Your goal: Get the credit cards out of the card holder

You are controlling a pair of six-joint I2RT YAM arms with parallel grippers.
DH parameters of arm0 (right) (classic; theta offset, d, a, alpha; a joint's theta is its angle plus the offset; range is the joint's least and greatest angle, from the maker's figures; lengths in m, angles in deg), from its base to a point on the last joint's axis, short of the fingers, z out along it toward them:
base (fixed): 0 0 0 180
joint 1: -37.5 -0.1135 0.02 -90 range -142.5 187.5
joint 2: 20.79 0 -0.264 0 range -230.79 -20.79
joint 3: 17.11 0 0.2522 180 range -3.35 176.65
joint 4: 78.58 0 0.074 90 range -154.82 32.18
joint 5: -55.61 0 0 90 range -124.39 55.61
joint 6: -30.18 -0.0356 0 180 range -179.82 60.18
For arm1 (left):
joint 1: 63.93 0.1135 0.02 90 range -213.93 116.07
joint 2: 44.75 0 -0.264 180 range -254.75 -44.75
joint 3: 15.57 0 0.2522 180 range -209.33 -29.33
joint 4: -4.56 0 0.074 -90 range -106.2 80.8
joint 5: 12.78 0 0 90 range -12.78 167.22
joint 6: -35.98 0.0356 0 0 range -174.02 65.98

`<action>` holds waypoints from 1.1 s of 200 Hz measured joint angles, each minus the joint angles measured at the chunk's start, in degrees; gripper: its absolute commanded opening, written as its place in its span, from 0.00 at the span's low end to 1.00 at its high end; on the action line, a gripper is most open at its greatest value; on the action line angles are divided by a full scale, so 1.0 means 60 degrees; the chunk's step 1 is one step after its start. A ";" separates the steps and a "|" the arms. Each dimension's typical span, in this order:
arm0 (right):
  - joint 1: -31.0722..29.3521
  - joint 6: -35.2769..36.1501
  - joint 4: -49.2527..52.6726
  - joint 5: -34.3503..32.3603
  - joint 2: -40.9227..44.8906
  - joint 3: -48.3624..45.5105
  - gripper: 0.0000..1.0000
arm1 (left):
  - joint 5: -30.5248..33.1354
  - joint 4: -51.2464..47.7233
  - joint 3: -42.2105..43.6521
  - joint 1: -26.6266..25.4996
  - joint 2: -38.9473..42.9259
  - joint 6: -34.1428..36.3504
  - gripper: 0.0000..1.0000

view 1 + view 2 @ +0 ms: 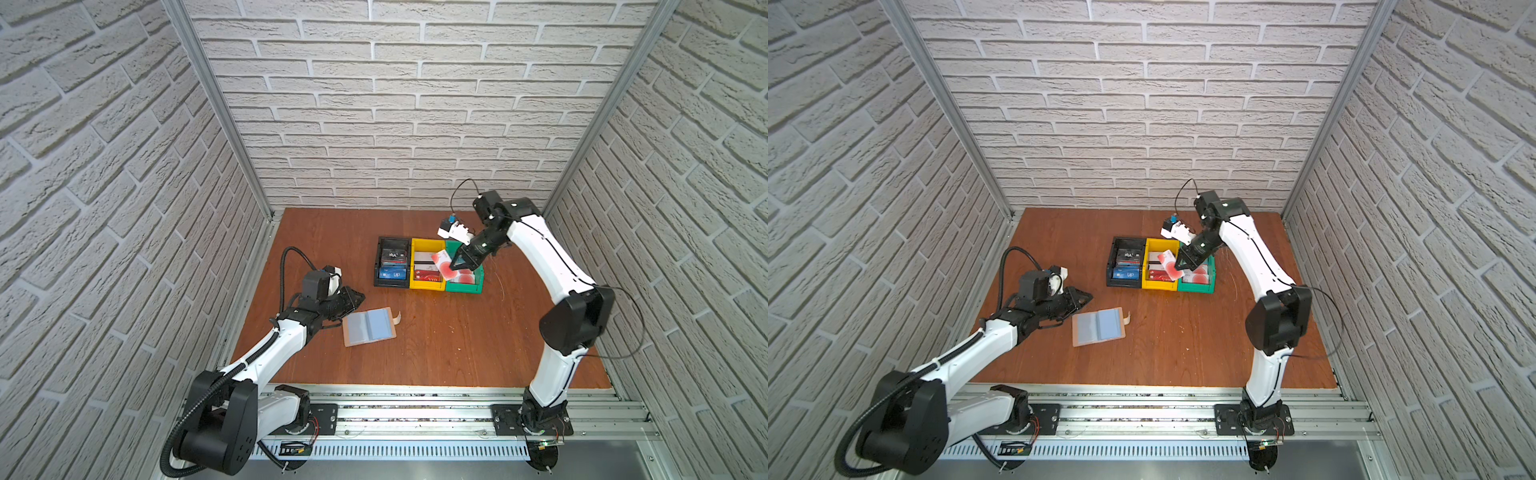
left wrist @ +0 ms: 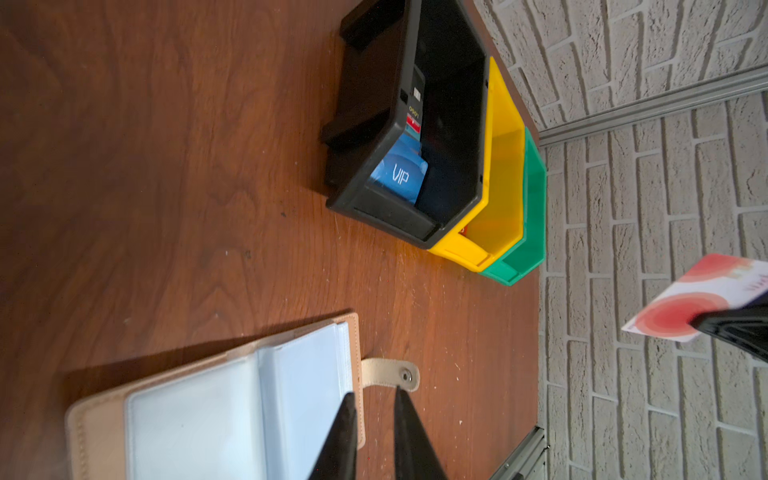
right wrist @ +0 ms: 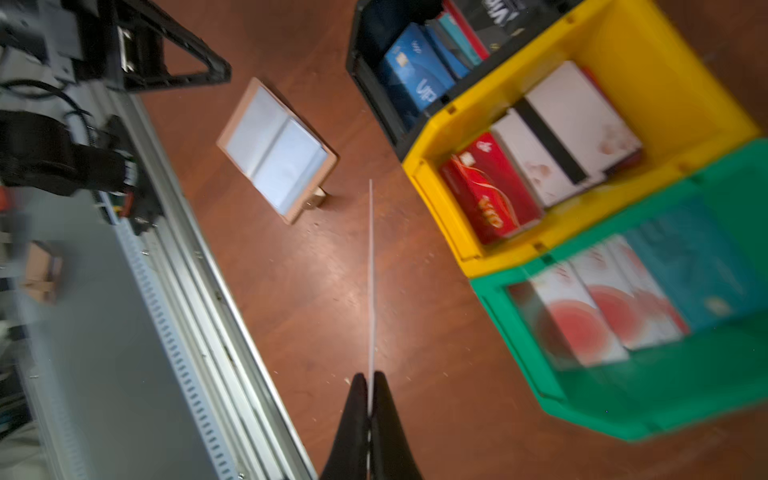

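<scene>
Pale card (image 2: 685, 303) clamped in R end effector (image 3: 369, 378); L end effector (image 2: 375, 392) ajar beside card holder (image 2: 187, 424).

Card holder (image 1: 369, 327) lies open, flat on the counter (image 1: 436, 353) left of centre, clear sleeves up. My right claw (image 1: 454, 268) pinches the pale red-circle card (image 1: 443, 264), tilted, by the yellow bin (image 1: 420, 246).

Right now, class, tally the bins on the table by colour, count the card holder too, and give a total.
Black bin: 1
Yellow bin: 1
Green bin: 1
Card holder: 1
Total: 4
</scene>
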 measured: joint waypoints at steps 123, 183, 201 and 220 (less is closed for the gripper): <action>0.0495 0.2353 0.0270 -0.4277 -0.3122 0.2200 0.05 | -0.0219 0.0401 -0.0845 0.0160 -0.1111 -0.0018 0.19; 0.0495 0.2619 0.0331 -0.4750 -0.3508 0.2375 0.05 | -0.0022 0.0404 -0.0845 0.0164 -0.1111 -0.0087 0.19; 0.0495 0.2630 0.0335 -0.4779 -0.3523 0.2375 0.05 | 0.0004 0.0401 -0.0841 0.0164 -0.1111 -0.0087 0.19; 0.0495 0.2630 0.0335 -0.4838 -0.3657 0.2375 0.05 | 0.0022 0.0397 -0.0841 0.0164 -0.1111 -0.0084 0.20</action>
